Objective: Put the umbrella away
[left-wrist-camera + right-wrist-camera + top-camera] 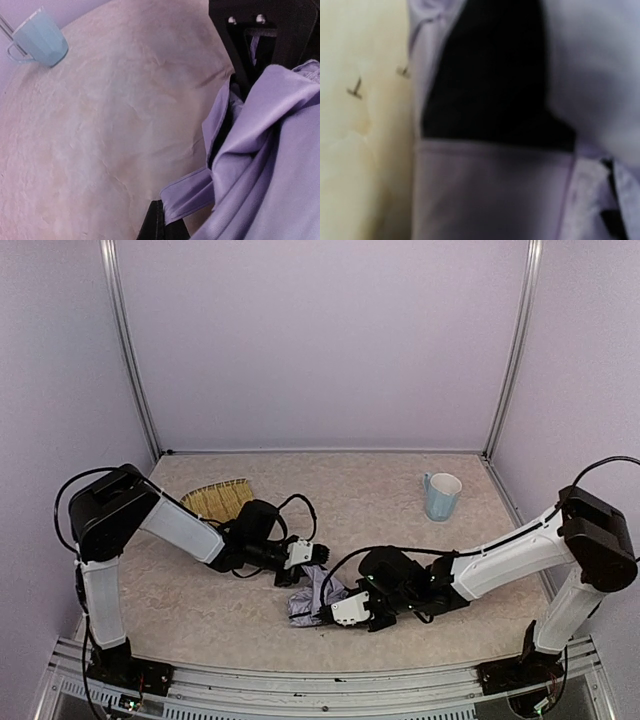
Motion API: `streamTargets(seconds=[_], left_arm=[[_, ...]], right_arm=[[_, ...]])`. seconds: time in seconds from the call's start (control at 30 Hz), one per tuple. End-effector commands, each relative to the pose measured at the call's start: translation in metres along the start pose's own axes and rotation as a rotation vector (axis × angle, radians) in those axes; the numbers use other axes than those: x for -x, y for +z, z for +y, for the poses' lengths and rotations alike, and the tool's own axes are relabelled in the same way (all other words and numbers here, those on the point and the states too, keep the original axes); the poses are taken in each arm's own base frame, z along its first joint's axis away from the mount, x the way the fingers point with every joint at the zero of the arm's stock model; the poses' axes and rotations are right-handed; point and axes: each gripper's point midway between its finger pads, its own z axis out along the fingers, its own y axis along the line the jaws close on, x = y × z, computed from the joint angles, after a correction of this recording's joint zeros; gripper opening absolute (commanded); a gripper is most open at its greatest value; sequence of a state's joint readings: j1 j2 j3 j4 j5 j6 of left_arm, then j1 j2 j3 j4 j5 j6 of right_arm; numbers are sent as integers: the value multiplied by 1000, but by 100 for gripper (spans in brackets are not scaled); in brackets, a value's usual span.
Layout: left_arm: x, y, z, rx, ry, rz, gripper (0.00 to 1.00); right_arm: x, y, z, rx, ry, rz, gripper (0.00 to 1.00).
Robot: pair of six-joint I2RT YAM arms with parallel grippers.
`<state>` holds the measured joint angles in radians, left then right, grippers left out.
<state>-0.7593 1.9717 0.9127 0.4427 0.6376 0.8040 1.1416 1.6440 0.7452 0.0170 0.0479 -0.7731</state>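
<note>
The umbrella is a bunched heap of pale lavender fabric on the table between my two grippers. My left gripper is at its far edge. In the left wrist view the left gripper is shut on the umbrella's flat fabric strap, which runs to the folded canopy. My right gripper is at the heap's near edge, and in the left wrist view it has lavender fabric between its black fingers. The right wrist view is blurred and filled with fabric. The shaft and handle are hidden.
A woven straw tray lies at the back left, behind the left arm. A light blue mug stands at the back right and also shows in the left wrist view. The table is beige, with walls on three sides.
</note>
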Motion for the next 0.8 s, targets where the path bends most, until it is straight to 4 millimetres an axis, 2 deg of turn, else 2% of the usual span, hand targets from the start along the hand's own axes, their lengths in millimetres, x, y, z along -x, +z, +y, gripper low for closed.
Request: streamTargets(seconds=[0.0,0.07,0.17,0.27,0.33,0.53,0.6,0.67,0.73,0.77], left_arm=[[36,-5,71,288,137,-64,0],[25,-4,81,333,89,-22,2],[14,-11,97,400,1,42,22],[9,-31,116,492,-121,81,52],[2,-50,128,582,-198,109,66],[5,-119,144,827,-330,102,76],[17,-136,138,848,-349,88,74],[43,-137,114,749,-349,35,65],[68,-123,76,577,-348,-26,56],[76,-116,58,500,-359,-47,55]], right_arm=[[-51,18,89,273,-99,168,0],[-58,20,92,272,-99,189,0],[-68,22,99,281,-79,221,0],[-72,23,101,279,-53,236,0],[-77,24,101,271,-45,256,0],[-83,27,98,255,-26,287,0],[-84,28,98,251,-23,291,0],[-84,28,97,249,-18,291,0],[-83,28,95,244,-15,289,0],[-84,28,95,241,-14,290,0]])
